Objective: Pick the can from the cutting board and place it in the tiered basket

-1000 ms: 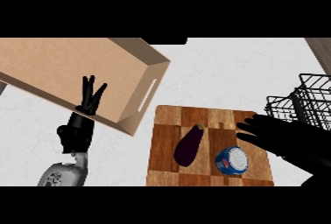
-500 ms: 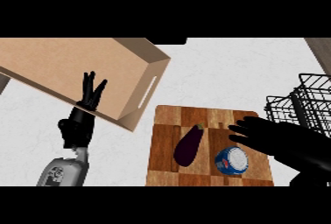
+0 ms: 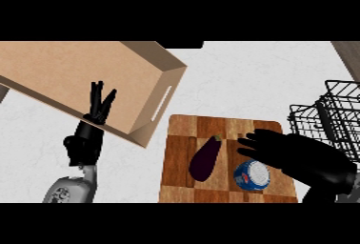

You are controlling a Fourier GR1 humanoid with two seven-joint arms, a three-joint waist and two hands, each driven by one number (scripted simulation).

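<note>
Step in hand: the reach, grasp not yet made. My right hand [image 3: 295, 155] hangs over the right side of the board [image 3: 181, 143], fingers straight and close together and holding nothing, fingertips pointing left toward the eggplant [image 3: 204, 158]. The can [image 3: 252, 175] lies on the board just below and left of my palm, blue with a pale top face up, partly under the hand's edge; whether the hand touches it I cannot tell. The eggplant lies just beside the can on its left, apart from it.

My left hand [image 3: 95, 119] rests at the left, fingers straight up, open, in front of the wooden tray [image 3: 84, 76].

The basket [image 3: 334, 119] stands at the right edge, near the board, black wire, only partly in view.

Next move, as I judge it: bring the palm down over the can, curl the fingers round its sides, keep clear of the eggplant, then lift and carry it right over the basket rim.
</note>
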